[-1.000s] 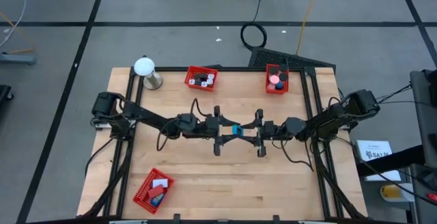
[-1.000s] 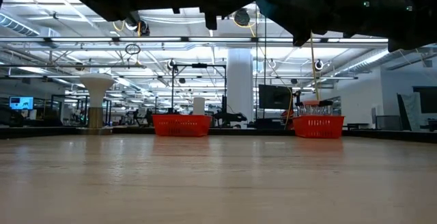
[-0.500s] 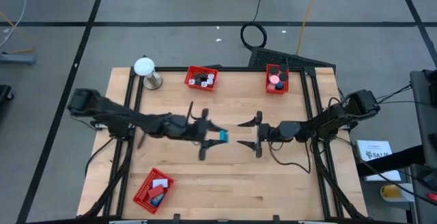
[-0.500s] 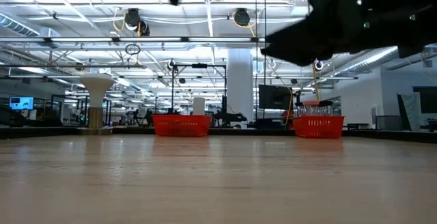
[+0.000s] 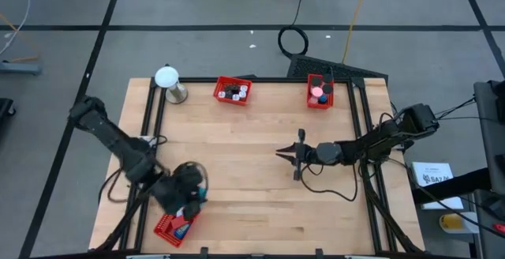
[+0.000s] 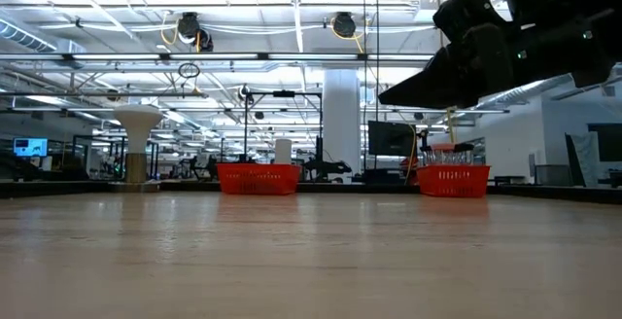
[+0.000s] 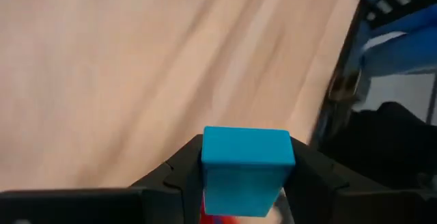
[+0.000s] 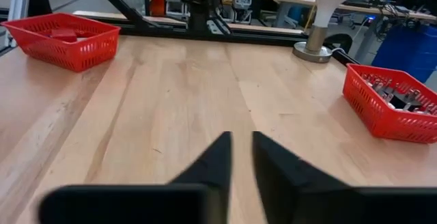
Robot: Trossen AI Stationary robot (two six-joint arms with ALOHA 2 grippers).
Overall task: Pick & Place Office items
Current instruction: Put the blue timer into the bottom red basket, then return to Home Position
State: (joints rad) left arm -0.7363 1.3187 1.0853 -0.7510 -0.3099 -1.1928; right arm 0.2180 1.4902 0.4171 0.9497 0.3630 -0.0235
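Observation:
My left gripper [image 5: 197, 192] hangs over the table's near left corner, shut on a blue block [image 7: 247, 169]. The block sits just above the far end of the near-left red mesh tray [image 5: 175, 219], which holds a white piece and a red piece. My right gripper [image 5: 286, 154] hovers above the middle of the table, pointing toward the left edge. Its fingers [image 8: 225, 152] are closed to a narrow slit with nothing between them. More office items lie in the far red tray [image 5: 233, 91] and the far-right red tray [image 5: 319, 91]. My left gripper pinches the blue block between its two fingers, one on each opposite side face [image 7: 208, 176]. The fingers slant down toward the right. The block is lifted clear of the table, and a bit of red shows right beneath it.
A white ball on a silver stand [image 5: 167, 81] stands at the far left corner. Black frame rails [image 5: 150, 109] run along the table's left and right sides. Bare wood [image 5: 260, 204] lies between the arms and along the near edge.
Both grippers held the blue block at the table's middle. My right gripper opened, let go, then shut and tipped slightly down. My left gripper swung with the block toward the near left corner, rolling its wrist, and now hangs over the near-left tray.

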